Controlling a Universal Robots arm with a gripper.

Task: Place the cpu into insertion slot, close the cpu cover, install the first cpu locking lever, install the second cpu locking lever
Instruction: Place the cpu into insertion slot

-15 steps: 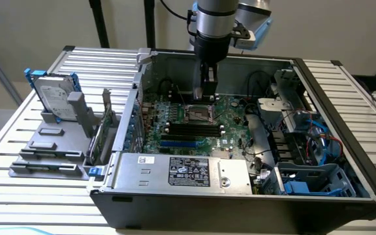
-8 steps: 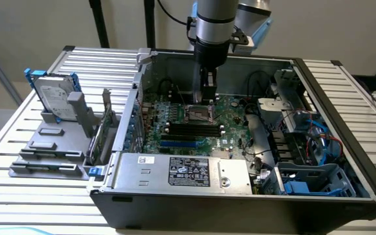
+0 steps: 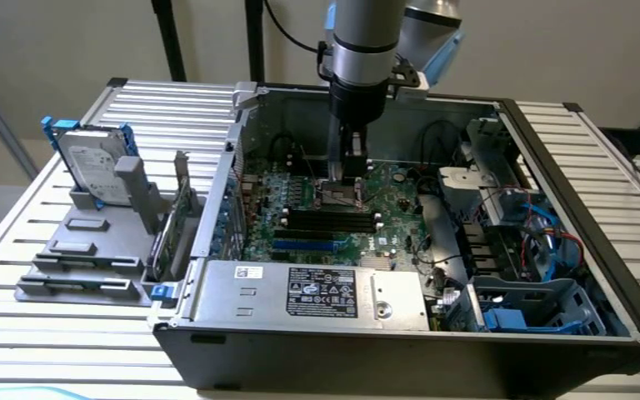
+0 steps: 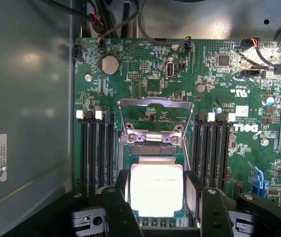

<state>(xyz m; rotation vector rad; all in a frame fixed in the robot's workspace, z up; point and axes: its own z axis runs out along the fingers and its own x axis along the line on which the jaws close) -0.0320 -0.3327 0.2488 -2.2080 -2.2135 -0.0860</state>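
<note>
One pale wall (image 3: 53,50) backs the scene, and below it a silver slatted metal tabletop (image 3: 153,108) carries everything. A large black computer case (image 3: 409,367) lies open on it, with a silver hard drive (image 3: 89,162) standing beside the case at nine o'clock in the exterior view. A grey metal robot arm (image 3: 362,50) drops straight down from twelve o'clock into the middle of the case. Inside, a grey labelled power supply box (image 3: 309,292) sits at six o'clock, and a green circuit board (image 4: 219,89) covers the case floor.

The jaws hang low over the board, spread wide and straddling the socket. Both sides touch the chip. The thin silvery square cpu cover (image 4: 155,102) stands swung open, with the board visible through its window. Just beside its hinge is the small square insertion slot (image 4: 191,190) with a silvery rim, flanked by long black memory slots (image 4: 98,153). The small flat pale square cpu (image 4: 156,190) is held just above that slot, between the jaws.
</note>
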